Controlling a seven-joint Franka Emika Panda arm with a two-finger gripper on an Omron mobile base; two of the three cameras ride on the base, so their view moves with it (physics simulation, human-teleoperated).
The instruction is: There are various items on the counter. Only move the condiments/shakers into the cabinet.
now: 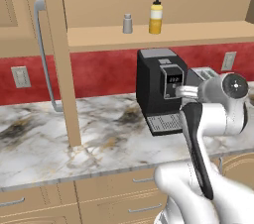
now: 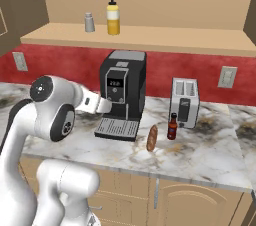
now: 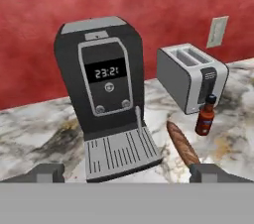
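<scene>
The small grey cylindrical shaker (image 2: 89, 22) and yellow squeeze bottle (image 2: 113, 16) are placed on the tan wooden cabinet shelf (image 2: 150, 37). The dark red sauce bottle (image 3: 205, 115) is seen near the silver toaster (image 3: 191, 77). The gripper (image 3: 126, 172) jaws are spread wide, empty.

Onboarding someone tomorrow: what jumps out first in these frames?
The black coffee machine stands mid-counter against the red backsplash, the silver toaster to its right. The yellow squeeze bottle and grey shaker stand on the cabinet shelf; the dark red sauce bottle stands on the counter.
</scene>
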